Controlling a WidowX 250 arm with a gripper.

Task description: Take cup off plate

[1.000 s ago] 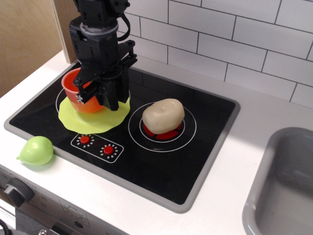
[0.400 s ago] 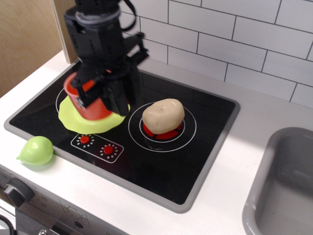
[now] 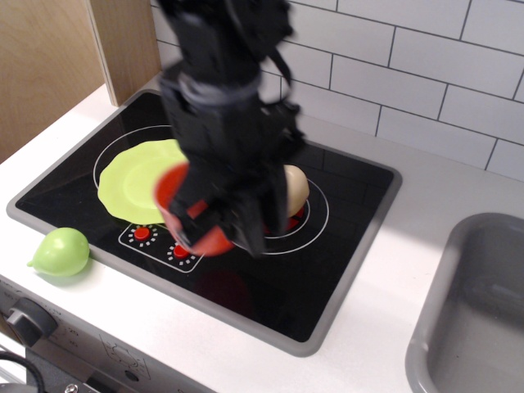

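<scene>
The orange-red cup point(image 3: 196, 229) hangs in the air over the stove's front middle, above the red knobs, held in my black gripper point(image 3: 214, 219), which is shut on its rim. The image is blurred by motion. The lime-green plate point(image 3: 137, 180) lies flat and bare on the left burner, to the left of the cup and apart from it. My arm hides most of the cup's upper part and its handle.
A beige potato point(image 3: 296, 185) sits on the right burner, partly behind my arm. A small green pear-like fruit point(image 3: 60, 250) lies on the white counter at front left. A grey sink point(image 3: 475, 319) is at the right. A wooden panel point(image 3: 49, 65) stands at the left.
My gripper has lifted the cup off the plate and carried it right and toward the front of the stove. The plate now lies uncovered on the left burner.
</scene>
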